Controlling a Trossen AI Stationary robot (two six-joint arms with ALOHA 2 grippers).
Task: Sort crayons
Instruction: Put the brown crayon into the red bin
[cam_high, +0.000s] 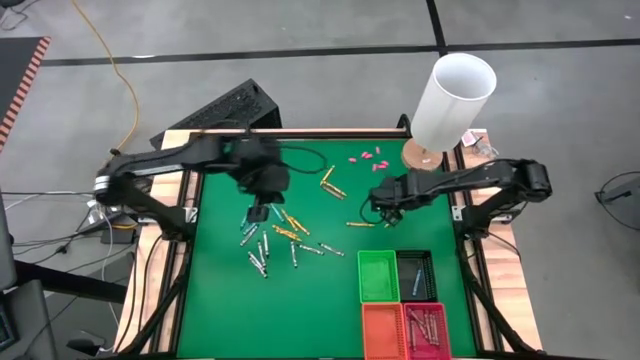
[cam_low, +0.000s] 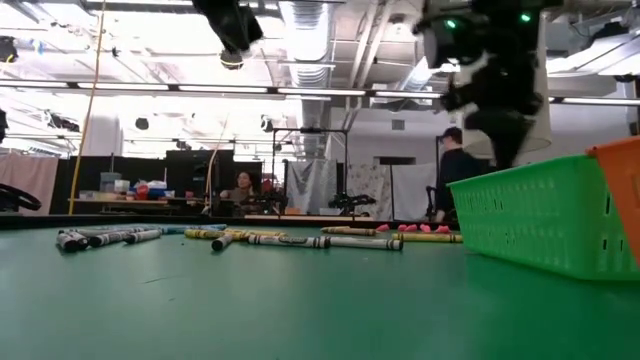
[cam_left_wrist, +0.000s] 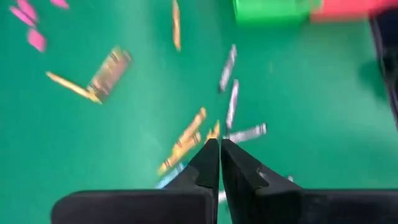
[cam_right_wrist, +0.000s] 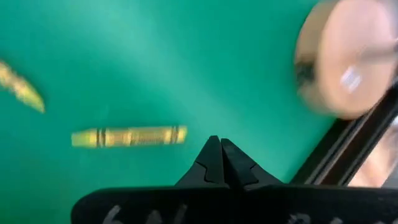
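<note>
Several crayons (cam_high: 272, 240) in grey-white, yellow-orange and light blue lie scattered flat on the green mat; they also show in the left wrist view (cam_left_wrist: 231, 102) and the low view (cam_low: 290, 240). My left gripper (cam_high: 258, 212) hangs above the far end of this cluster, shut and empty (cam_left_wrist: 219, 148). My right gripper (cam_high: 386, 214) is shut and empty (cam_right_wrist: 217, 148), just right of a single yellow crayon (cam_high: 360, 224), which also shows in the right wrist view (cam_right_wrist: 129, 136). In the low view both grippers are well above the mat. Two more yellow crayons (cam_high: 332, 183) lie farther back.
Four small bins stand at the near right: green (cam_high: 378, 276), black (cam_high: 416, 272), orange (cam_high: 382, 330), and red (cam_high: 428, 330) with several crayons inside. A white cylinder (cam_high: 452, 100) on a wooden disc (cam_high: 422, 156) stands at the far right. Small pink pieces (cam_high: 368, 156) lie near the far edge.
</note>
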